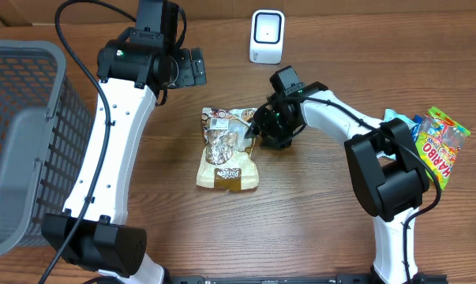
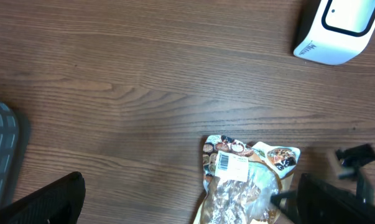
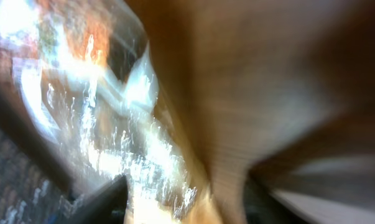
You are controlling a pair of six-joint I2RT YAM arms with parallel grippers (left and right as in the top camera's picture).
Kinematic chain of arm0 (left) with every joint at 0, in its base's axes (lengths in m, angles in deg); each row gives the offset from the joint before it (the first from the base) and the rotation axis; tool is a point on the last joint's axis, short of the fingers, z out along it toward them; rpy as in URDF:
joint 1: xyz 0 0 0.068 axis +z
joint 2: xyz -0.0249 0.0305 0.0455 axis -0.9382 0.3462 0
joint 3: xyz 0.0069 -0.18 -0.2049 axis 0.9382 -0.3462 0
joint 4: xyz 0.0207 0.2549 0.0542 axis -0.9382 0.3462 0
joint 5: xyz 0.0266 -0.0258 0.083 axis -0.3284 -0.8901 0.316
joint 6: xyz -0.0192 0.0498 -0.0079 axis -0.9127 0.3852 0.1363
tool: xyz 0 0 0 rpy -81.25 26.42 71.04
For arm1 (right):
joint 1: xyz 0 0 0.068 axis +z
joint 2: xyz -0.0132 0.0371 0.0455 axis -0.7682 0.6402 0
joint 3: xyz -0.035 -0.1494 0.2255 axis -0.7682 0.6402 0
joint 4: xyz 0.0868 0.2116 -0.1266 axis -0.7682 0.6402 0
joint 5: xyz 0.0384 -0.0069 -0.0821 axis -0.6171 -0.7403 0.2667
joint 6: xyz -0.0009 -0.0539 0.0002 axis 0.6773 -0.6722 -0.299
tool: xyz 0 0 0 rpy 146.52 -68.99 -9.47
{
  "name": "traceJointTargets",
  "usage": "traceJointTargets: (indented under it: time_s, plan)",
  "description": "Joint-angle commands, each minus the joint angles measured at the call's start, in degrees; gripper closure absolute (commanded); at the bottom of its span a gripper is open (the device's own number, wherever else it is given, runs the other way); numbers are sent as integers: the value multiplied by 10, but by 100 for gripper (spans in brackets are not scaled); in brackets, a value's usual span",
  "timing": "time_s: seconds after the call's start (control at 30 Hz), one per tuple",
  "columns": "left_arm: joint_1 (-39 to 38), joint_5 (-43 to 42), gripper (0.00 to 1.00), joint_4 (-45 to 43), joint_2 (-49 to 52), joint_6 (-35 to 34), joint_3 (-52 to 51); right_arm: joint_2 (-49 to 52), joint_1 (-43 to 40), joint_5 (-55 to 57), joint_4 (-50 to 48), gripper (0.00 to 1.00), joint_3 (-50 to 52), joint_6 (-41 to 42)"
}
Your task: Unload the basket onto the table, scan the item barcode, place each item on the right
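Note:
The item, a clear snack bag [image 1: 228,150] with a tan lower half, lies flat mid-table. Its white barcode label [image 1: 218,118] faces up at the top left corner. The white scanner [image 1: 267,37] stands at the back edge. My right gripper [image 1: 260,126] is low at the bag's right edge. The right wrist view is blurred; there the fingers stand apart, with the shiny bag [image 3: 112,112] edge and wood between them. My left gripper [image 1: 192,67] hovers open behind the bag, holding nothing. The left wrist view shows the bag [image 2: 246,186], its label [image 2: 232,163] and the scanner [image 2: 336,28].
A grey mesh basket [image 1: 24,142] fills the left side. Colourful candy packs [image 1: 443,146] lie at the right edge, beside the right arm's base.

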Motion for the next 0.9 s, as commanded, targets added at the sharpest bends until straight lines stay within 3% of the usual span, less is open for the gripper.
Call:
traceJointTargets:
  time_s: [0.0, 0.2, 0.33, 0.4, 0.43, 0.5, 0.7, 0.87]
  plan:
    - [2, 3, 0, 0, -9, 13, 9, 37, 14, 4, 33, 30, 27, -14]
    - [2, 3, 0, 0, -9, 13, 9, 37, 64, 8, -5, 32, 36, 10]
    - [2, 3, 0, 0, -9, 13, 9, 37, 99, 106, -28, 37, 36, 72]
    - [2, 3, 0, -1, -9, 13, 9, 37, 109, 138, -34, 52, 36, 86]
    - [2, 3, 0, 0, -9, 13, 9, 37, 111, 143, -36, 70, 36, 87]
    - [2, 3, 0, 0, -9, 13, 9, 37, 111, 145, -35, 96, 36, 94]
    - [2, 3, 0, 0, -9, 13, 9, 36, 81, 129, -3, 96, 23, 80]
    - [2, 3, 0, 0, -9, 13, 9, 5, 35, 128, 48, 96, -10, -90]
